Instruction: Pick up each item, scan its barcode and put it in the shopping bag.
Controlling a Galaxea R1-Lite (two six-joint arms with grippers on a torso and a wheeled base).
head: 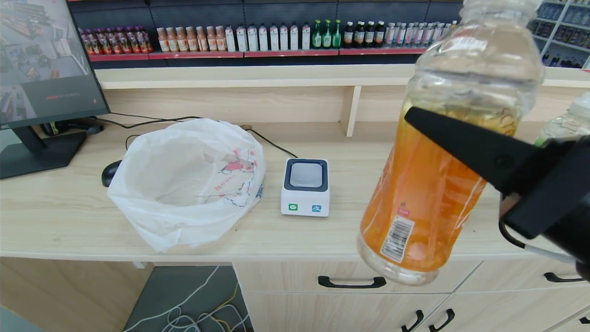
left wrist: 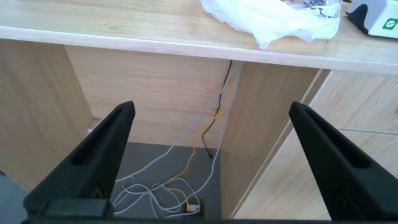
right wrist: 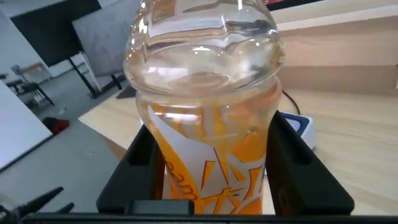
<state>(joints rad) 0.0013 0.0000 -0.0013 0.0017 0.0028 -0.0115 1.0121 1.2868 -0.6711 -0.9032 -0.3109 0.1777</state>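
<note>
A: Quick, where's the bottle?
B: In the right gripper, held in the air over the right side of the tabletop. It's tilted, base down & toward the robot. Fingers clamp it on both sides of the upper body, just under the shoulder.
A: Left gripper?
B: Low, just above tabletop height, fingers spread wide w/ nothing betw. them.
A: Barcode?
B: On the label near the base, facing the head cam, not the scanner. The scanner stands on the tabletop, window up, betw. the bottle & the shopping bag. Bag is just beside it, mouth open.
A: How'll it handle?
B: Prob. hefty: orange drink fills most of it, clear headspace up top. The plastic wall is glossy, so likely slick, & it should give if squeezed hard. The liquid will slosh when tipped, so the weight shifts.
A: Grip ok?
B: Looks fair. The hold sits high, though, so the heavy base hangs below & could pivot. I'd stay on the stiffer shoulder zone, clear of the barcode, & turn slowly till the code faces the scanner window.
A: Anything else?
B: 2nd bottle stands behind the right arm, not yet picked.
</note>
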